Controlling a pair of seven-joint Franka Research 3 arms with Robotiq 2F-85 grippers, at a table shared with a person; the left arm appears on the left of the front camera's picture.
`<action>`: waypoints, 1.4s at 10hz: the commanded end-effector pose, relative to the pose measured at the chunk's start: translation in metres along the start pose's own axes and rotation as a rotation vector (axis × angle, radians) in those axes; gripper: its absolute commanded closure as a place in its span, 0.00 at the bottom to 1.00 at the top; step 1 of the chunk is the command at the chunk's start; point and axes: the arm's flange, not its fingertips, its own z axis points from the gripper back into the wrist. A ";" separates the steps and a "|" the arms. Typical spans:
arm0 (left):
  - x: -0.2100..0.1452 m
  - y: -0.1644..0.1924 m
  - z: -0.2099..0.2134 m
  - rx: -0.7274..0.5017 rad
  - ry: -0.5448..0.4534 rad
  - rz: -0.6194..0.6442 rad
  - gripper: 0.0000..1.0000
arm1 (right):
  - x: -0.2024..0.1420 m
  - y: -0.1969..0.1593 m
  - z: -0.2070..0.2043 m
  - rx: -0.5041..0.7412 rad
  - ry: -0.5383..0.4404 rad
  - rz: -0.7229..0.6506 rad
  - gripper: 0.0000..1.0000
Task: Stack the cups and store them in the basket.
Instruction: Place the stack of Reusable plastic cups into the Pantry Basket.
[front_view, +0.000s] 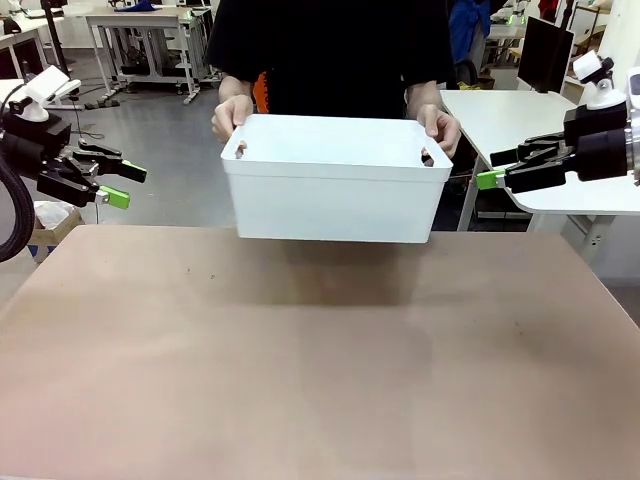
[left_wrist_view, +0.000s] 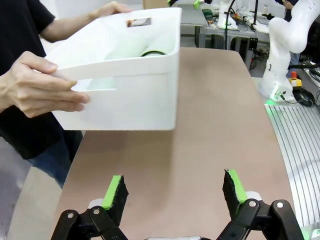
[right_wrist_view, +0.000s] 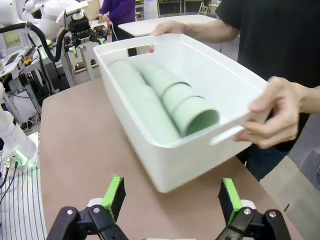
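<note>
Large white rectangular plastic basket (front_view: 335, 190) held above the far edge of the brown table (front_view: 320, 360), person's hands (front_view: 232, 115) at its short ends, pale mint-green plastic cups (right_wrist_view: 165, 102) lying stacked inside, grippers flanking left (front_view: 120, 185) and right (front_view: 492, 168).

Bright, even overhead light; the basket (front_view: 335, 195) casts a soft shadow on the table (front_view: 320, 360); wrist views bend at edges
</note>
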 end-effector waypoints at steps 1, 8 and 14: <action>0.002 -0.001 0.000 0.005 0.011 0.006 0.00 | 0.002 0.000 0.000 0.003 -0.006 -0.017 0.00; 0.002 -0.001 0.000 0.005 0.011 0.006 0.00 | 0.002 0.000 0.000 0.003 -0.006 -0.017 0.00; 0.002 -0.001 0.000 0.005 0.011 0.006 0.00 | 0.002 0.000 0.000 0.003 -0.006 -0.017 0.00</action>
